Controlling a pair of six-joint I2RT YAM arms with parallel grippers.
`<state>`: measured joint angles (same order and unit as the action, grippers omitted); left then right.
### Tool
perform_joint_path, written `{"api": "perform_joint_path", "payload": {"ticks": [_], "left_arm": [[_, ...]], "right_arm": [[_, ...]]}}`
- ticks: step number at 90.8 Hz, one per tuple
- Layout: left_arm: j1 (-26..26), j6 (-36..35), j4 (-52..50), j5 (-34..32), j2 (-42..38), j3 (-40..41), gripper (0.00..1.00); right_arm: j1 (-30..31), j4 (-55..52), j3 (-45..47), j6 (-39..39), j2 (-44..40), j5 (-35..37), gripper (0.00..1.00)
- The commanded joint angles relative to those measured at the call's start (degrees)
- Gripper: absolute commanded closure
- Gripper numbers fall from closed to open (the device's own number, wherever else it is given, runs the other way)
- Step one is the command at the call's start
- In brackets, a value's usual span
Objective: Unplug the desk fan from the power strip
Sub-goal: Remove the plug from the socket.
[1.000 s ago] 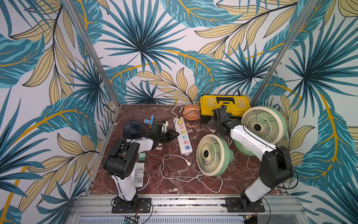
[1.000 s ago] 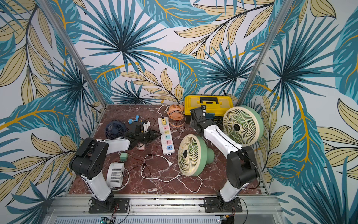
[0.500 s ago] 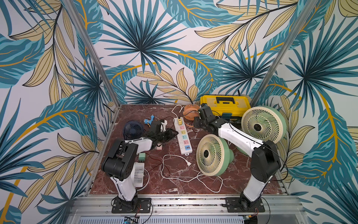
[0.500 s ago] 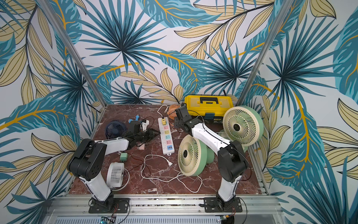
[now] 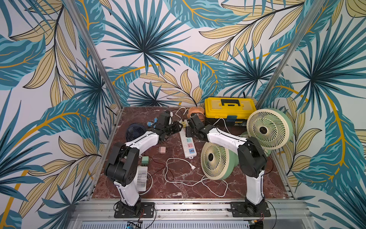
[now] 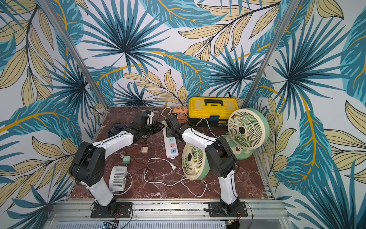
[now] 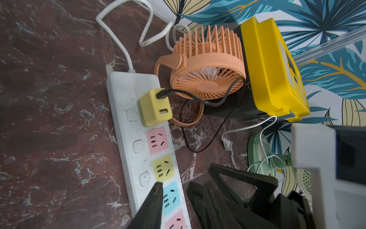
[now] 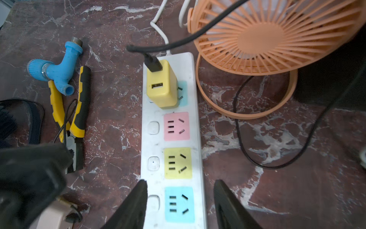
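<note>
The right gripper holds its jaws apart astride the long white plastic power strip, lower centre of frame. I cannot tell the left gripper state.

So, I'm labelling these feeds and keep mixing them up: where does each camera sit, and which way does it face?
Top views: high behind the bases, looking down over the table; left arm and right arm show whole.
Left wrist: low beside the strip, facing along it to charger and orange fan; both fingertips show.
Right wrist: over the strip, looking down; two fingers astride it.
Shared: both wrist views show strip, charger, orange fan.
</note>
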<state>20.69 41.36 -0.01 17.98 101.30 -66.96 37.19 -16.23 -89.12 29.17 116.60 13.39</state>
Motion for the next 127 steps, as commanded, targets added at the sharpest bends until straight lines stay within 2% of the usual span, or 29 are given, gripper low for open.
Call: {"api": "perform_joint_path", "payload": {"ticks": [1,23,47,78,104,127], "left_arm": [[0.21,0.47,-1.81,-0.76,1.57,0.37,0.62],[0.30,4.07,3.55,4.19,1.35,5.83,0.64],[1.08,8.87,10.44,9.45,2.27,10.36,0.65],[2.88,14.16,18.56,12.46,7.25,12.97,0.67],[3.24,15.56,21.54,13.23,10.22,14.28,0.67],[3.23,15.33,19.37,11.99,10.31,14.67,0.67]], "right_arm": [[0.22,2.87,-1.59,2.25,2.56,2.30,0.43],[0.21,5.29,-5.99,1.90,6.84,5.86,0.44],[-0.11,4.30,-11.99,-0.57,11.42,5.60,0.44],[-1.05,-1.06,-21.48,-1.75,18.07,4.24,0.44],[-1.53,-2.84,-25.88,-2.85,21.20,4.61,0.45],[-1.57,-3.81,-28.01,-3.33,23.01,4.26,0.59]]}}
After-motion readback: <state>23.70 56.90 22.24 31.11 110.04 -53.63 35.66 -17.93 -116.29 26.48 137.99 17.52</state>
